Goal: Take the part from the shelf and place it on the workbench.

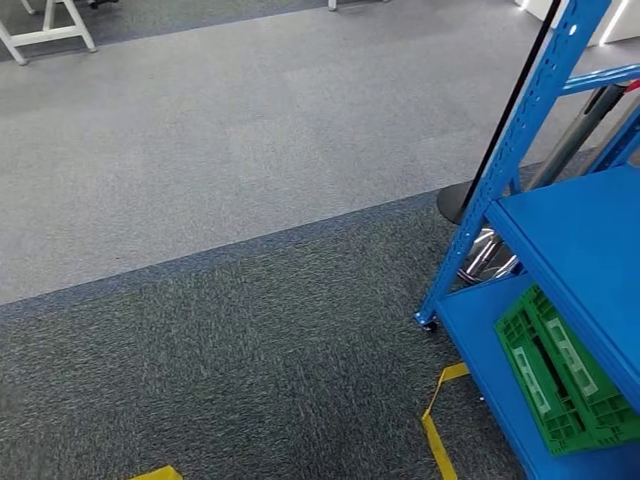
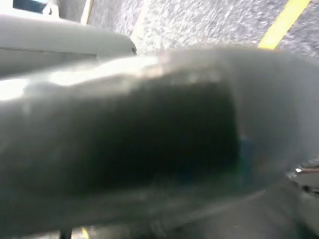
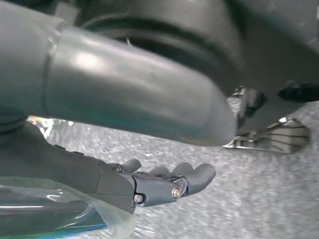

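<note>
Right hand (image 3: pixel 158 184): you can see dark fingers (image 3: pixel 195 177) stretched out over the carpet, a clear plastic-wrapped part (image 3: pixel 56 211) under the palm; looks empty.
Left hand: blurred, state can't be told.
Shelf (image 1: pixel 573 250): blue, at your right edge.
Crate (image 1: pixel 562 375): green, folded flat on the shelf's bottom board, nothing in it.
Floor tape (image 1: pixel 438 420): yellow, by the shelf's front corner.

Carpet (image 1: pixel 226 200) left of blue shelf (image 1: pixel 573 240) lies open, w/ yellow tape (image 1: pixel 438 430) by its foot. Green crate (image 1: pixel 562 375) fills lower shelf; upright post (image 1: pixel 513 140) slants across front corner.
</note>
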Controlling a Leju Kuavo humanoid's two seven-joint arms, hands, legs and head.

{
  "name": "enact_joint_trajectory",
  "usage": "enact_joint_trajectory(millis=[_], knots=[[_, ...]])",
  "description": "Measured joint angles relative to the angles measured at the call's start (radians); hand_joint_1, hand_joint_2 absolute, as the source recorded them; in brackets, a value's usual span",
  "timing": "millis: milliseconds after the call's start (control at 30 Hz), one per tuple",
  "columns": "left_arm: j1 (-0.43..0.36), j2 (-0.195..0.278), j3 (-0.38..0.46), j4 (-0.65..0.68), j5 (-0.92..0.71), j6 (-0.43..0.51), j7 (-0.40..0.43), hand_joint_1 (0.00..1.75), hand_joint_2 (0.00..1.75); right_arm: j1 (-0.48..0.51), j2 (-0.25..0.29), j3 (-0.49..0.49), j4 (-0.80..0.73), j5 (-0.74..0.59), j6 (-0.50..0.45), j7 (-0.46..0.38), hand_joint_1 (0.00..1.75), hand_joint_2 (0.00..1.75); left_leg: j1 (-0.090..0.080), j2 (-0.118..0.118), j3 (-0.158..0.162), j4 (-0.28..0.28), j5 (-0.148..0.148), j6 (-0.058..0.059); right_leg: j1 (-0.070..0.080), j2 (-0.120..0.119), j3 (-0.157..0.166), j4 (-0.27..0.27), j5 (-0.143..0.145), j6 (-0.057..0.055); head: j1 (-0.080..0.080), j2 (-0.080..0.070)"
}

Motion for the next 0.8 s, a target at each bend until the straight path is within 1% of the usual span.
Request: enact_joint_trajectory(millis=[33,67,100,133,167,200,233,267,300,333,367,433,467,500,533,567,600,633,667,700,733,767,800], knots=[[0.0,-0.004,-0.004,0.0,-0.004,-0.005,0.003,0.0,0.0,-0.001,0.0,-0.003,0.0,-0.006,0.001,0.0,0.0,0.0,0.002,0.017,0.004,-0.011,0.005,0.0,0.003,-0.033,-0.021,0.039,-0.026,0.003,0.002,0.0],[0.001,-0.007,-0.008,0.0,-0.009,-0.009,0.007,0.0,0.0,-0.003,0.0,-0.008,0.0,-0.016,0.003,-0.002,0.0,0.0,0.001,0.033,0.005,-0.014,0.005,0.0,0.005,-0.067,-0.048,0.094,-0.06,0.006,0.003,0.0],[0.002,-0.01,-0.012,0.0,-0.014,-0.013,0.013,0.0,0.0,-0.006,0.0,-0.015,0.0,-0.029,0.005,-0.005,0.0,0.0,0.001,0.052,0.005,-0.014,0.005,0.001,0.004,-0.085,-0.081,0.162,-0.094,0.011,0.004,0.0],[0.003,-0.012,-0.016,0.0,-0.019,-0.017,0.018,0.0,0.0,-0.007,0.0,-0.023,0.0,-0.042,0.008,-0.008,0.0,0.0,0.001,0.07,0.005,-0.013,0.004,0.001,0.003,-0.094,-0.108,0.22,-0.118,0.016,0.004,0.0],[0.003,-0.014,-0.02,0.0,-0.023,-0.019,0.023,0.0,0.0,-0.006,0.0,-0.033,0.0,-0.055,0.011,-0.01,0.0,0.0,0.001,0.086,0.005,-0.013,0.002,0.0,0.0,-0.099,-0.122,0.252,-0.124,0.021,0.004,0.0],[0.003,-0.014,-0.024,0.0,-0.026,-0.02,0.028,0.0,0.0,-0.004,-0.001,-0.043,0.0,-0.067,0.016,-0.011,0.0,0.0,0.002,0.101,0.005,-0.012,0.001,-0.002,-0.003,-0.104,-0.116,0.246,-0.112,0.025,0.004,0.0],[0.001,-0.014,-0.028,0.0,-0.029,-0.02,0.03,0.0,0.0,-0.001,-0.001,-0.053,0.0,-0.077,0.021,-0.011,0.0,0.0,0.004,0.114,0.006,-0.011,-0.002,-0.006,-0.006,-0.113,-0.087,0.198,-0.083,0.029,0.004,0.0],[-0.001,-0.014,-0.032,0.0,-0.032,-0.02,0.032,0.0,0.0,0.0,-0.002,-0.063,0.0,-0.085,0.026,-0.011,0.0,0.0,0.005,0.125,0.007,-0.007,-0.005,-0.01,-0.009,-0.132,-0.042,0.121,-0.049,0.033,0.004,0.0],[-0.002,-0.014,-0.035,0.0,-0.034,-0.018,0.033,0.0,0.0,0.0,-0.002,-0.072,0.0,-0.09,0.032,-0.01,0.0,0.0,0.004,0.135,0.006,-0.001,-0.011,-0.017,-0.009,-0.151,0.002,0.049,-0.024,0.032,0.004,0.0],[-0.003,-0.014,-0.036,0.0,-0.035,-0.016,0.033,0.0,0.0,-0.002,-0.002,-0.078,0.0,-0.093,0.039,-0.009,0.0,0.0,0.003,0.145,0.006,0.005,-0.016,-0.023,-0.008,-0.165,0.033,-0.003,-0.009,0.027,0.003,0.0],[-0.004,-0.014,-0.037,0.0,-0.035,-0.012,0.031,0.0,0.0,-0.003,-0.002,-0.085,0.0,-0.099,0.048,-0.009,0.0,0.0,0.001,0.153,0.007,0.011,-0.02,-0.028,-0.006,-0.172,0.049,-0.028,-0.005,0.02,0.002,0.0],[-0.007,-0.014,-0.038,0.0,-0.033,-0.001,0.024,0.0,0.0,-0.003,-0.003,-0.1,0.0,-0.112,0.065,-0.011,0.0,0.0,0.002,0.168,0.01,0.015,-0.024,-0.036,-0.003,-0.155,0.048,-0.029,-0.005,0.002,-0.001,0.0],[-0.009,-0.014,-0.039,0.0,-0.032,0.004,0.02,0.0,0.0,-0.001,-0.003,-0.107,0.0,-0.115,0.067,-0.013,0.0,0.0,0.004,0.163,0.011,0.019,-0.029,-0.041,-0.004,-0.146,0.047,-0.03,-0.004,-0.004,-0.002,0.0],[-0.011,-0.015,-0.039,0.0,-0.031,0.008,0.017,0.0,0.0,0.0,-0.004,-0.113,0.0,-0.113,0.066,-0.015,0.0,0.0,0.008,0.145,0.007,0.032,-0.041,-0.046,-0.005,-0.137,0.047,-0.03,-0.002,-0.01,-0.003,0.0],[-0.012,-0.016,-0.04,0.0,-0.031,0.011,0.015,0.0,0.0,0.0,-0.004,-0.116,0.0,-0.108,0.064,-0.018,0.0,0.0,0.011,0.12,-0.005,0.064,-0.064,-0.051,-0.006,-0.127,0.047,-0.031,0.0,-0.016,-0.004,0.0],[-0.012,-0.016,-0.041,0.0,-0.031,0.012,0.014,0.0,0.0,-0.001,-0.005,-0.118,0.0,-0.103,0.063,-0.02,0.0,0.0,0.014,0.092,-0.027,0.117,-0.096,-0.055,-0.007,-0.117,0.047,-0.032,0.002,-0.02,-0.005,0.0],[-0.011,-0.017,-0.041,0.0,-0.031,0.011,0.014,0.0,0.0,-0.003,-0.006,-0.12,0.0,-0.099,0.063,-0.022,0.0,0.0,0.016,0.074,-0.058,0.189,-0.131,-0.056,-0.006,-0.105,0.046,-0.031,0.002,-0.023,-0.006,0.0],[-0.01,-0.018,-0.042,0.0,-0.03,0.01,0.014,0.0,0.0,-0.004,-0.007,-0.122,0.0,-0.095,0.062,-0.024,0.0,0.0,0.016,0.067,-0.09,0.258,-0.158,-0.056,-0.005,-0.092,0.046,-0.031,0.003,-0.025,-0.005,0.0],[-0.009,-0.018,-0.042,0.0,-0.029,0.008,0.014,0.0,0.0,-0.004,-0.007,-0.123,0.0,-0.092,0.058,-0.024,0.0,0.0,0.016,0.064,-0.113,0.305,-0.167,-0.055,-0.003,-0.079,0.046,-0.031,0.003,-0.026,-0.006,0.0],[-0.009,-0.019,-0.043,0.0,-0.027,0.006,0.014,0.0,0.0,-0.003,-0.008,-0.123,0.0,-0.087,0.051,-0.024,0.0,0.0,0.016,0.063,-0.121,0.315,-0.156,-0.052,-0.002,-0.065,0.047,-0.031,0.003,-0.027,-0.005,0.0],[-0.009,-0.019,-0.043,0.0,-0.026,0.004,0.016,0.0,0.0,-0.002,-0.008,-0.124,0.0,-0.082,0.04,-0.025,0.0,0.0,0.016,0.059,-0.109,0.283,-0.125,-0.048,-0.001,-0.052,0.049,-0.031,0.004,-0.027,-0.005,0.0],[-0.009,-0.019,-0.043,0.0,-0.023,0.003,0.018,0.0,0.0,-0.002,-0.008,-0.124,0.0,-0.075,0.03,-0.025,0.0,0.0,0.016,0.048,-0.084,0.221,-0.083,-0.043,-0.001,-0.039,0.051,-0.031,0.004,-0.027,-0.005,0.0],[-0.009,-0.017,-0.043,0.0,-0.02,0.0,0.02,0.0,0.0,-0.003,-0.007,-0.124,0.0,-0.067,0.022,-0.025,0.0,0.0,0.015,0.027,-0.056,0.151,-0.048,-0.039,-0.001,-0.028,0.051,-0.03,0.004,-0.025,-0.005,0.0]])
